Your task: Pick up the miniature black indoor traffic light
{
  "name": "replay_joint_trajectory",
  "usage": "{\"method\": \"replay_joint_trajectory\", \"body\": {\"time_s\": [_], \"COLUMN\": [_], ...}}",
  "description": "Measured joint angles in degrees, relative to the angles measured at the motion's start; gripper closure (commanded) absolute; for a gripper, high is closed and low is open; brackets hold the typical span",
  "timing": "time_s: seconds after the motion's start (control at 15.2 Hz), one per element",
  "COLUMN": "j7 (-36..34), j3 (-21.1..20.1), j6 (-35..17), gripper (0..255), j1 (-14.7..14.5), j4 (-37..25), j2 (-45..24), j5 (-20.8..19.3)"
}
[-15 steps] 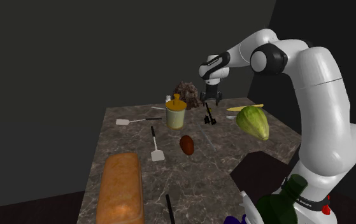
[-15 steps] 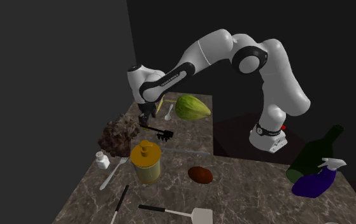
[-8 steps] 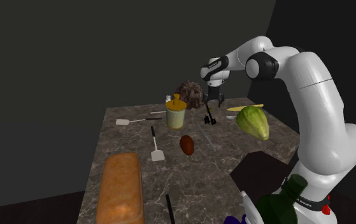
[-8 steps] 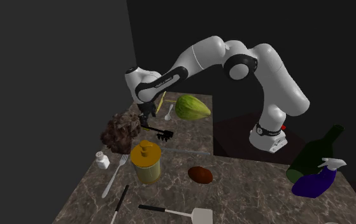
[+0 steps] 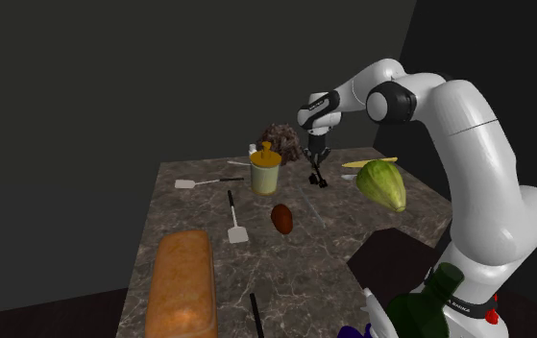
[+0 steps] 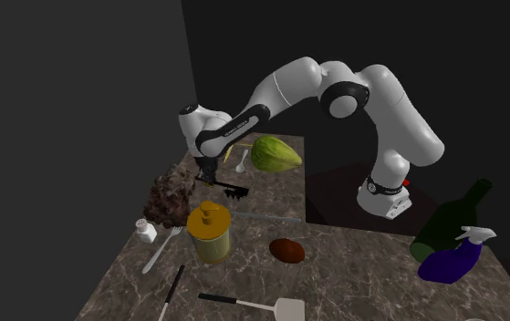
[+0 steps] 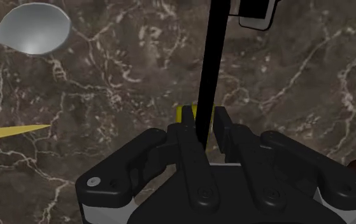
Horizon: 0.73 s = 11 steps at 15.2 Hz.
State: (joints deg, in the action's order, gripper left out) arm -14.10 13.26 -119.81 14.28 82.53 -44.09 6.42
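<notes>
Dark marble tabletop point(image 5: 326, 235) carries the black traffic light point(image 7: 207, 63), lying at 3 o'clock from the yellow jar point(image 5: 265, 173) in the shoulder view. We judge it light, stiff and slippery; our pincer point(image 7: 205, 125) clasps its thin pole.

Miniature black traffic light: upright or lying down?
Lying down: the black traffic light stretches flat along the dark marble tabletop, clasped between the black fingers.
</notes>
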Motion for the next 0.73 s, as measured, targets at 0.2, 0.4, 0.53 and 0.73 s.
{"method": "replay_joint_trajectory", "body": {"time_s": [0.2,0.4,0.53,0.73], "j7": [-0.02,1.09,1.56,1.57], "j3": [-0.12,-0.34,-0.39,-0.26], "j6": [0.97,0.16,0.01,1.26], "gripper": [255,255,255,255], "j1": [0.19,0.81,1.0,0.94], "j4": [-1.82,-1.16,-0.52,-0.05], "j2": [-1.4,-1.02,-0.52,0.37], "j5": [0.57,1.71,1.83,1.64]}}
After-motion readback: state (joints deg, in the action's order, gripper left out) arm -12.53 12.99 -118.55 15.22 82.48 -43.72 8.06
